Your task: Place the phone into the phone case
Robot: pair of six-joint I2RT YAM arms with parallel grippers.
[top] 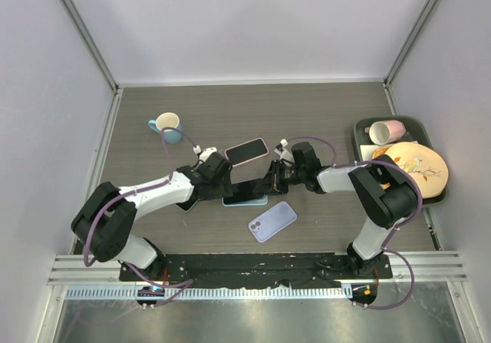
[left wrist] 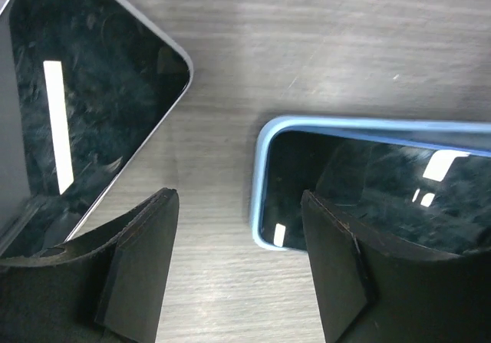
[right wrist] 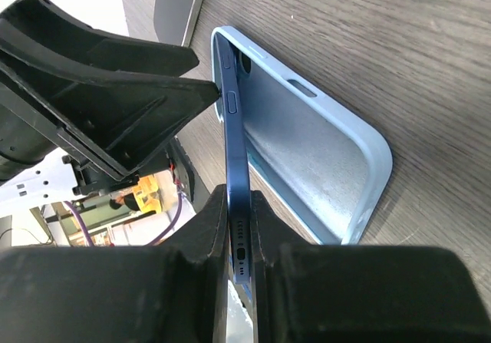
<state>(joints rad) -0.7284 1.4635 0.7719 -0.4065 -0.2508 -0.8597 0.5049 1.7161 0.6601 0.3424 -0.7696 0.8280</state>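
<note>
The blue phone (right wrist: pixel 236 166) lies aslant, screen up, with one end in the light-blue phone case (right wrist: pixel 307 159). My right gripper (right wrist: pixel 239 235) is shut on its charging-port end. In the top view the case (top: pixel 244 202) lies at the table's centre between both grippers, the right gripper (top: pixel 272 180) at its right end. My left gripper (left wrist: pixel 238 258) is open over bare table at the case's rounded corner (left wrist: pixel 261 174). One of its fingers (left wrist: pixel 337 274) overlaps the dark screen (left wrist: pixel 383 189). From above, the left gripper (top: pixel 221 179) sits at the case's left end.
A pink-rimmed phone (top: pixel 246 151) lies just behind the case and a lavender phone (top: pixel 272 221) in front. A dark phone with a grey edge (left wrist: pixel 77 113) lies under the left arm. A blue and cream mug (top: pixel 166 126) stands back left. A tray (top: pixel 364 128) with a pink cup (top: pixel 385 131) and a plate (top: pixel 420 168) is at right.
</note>
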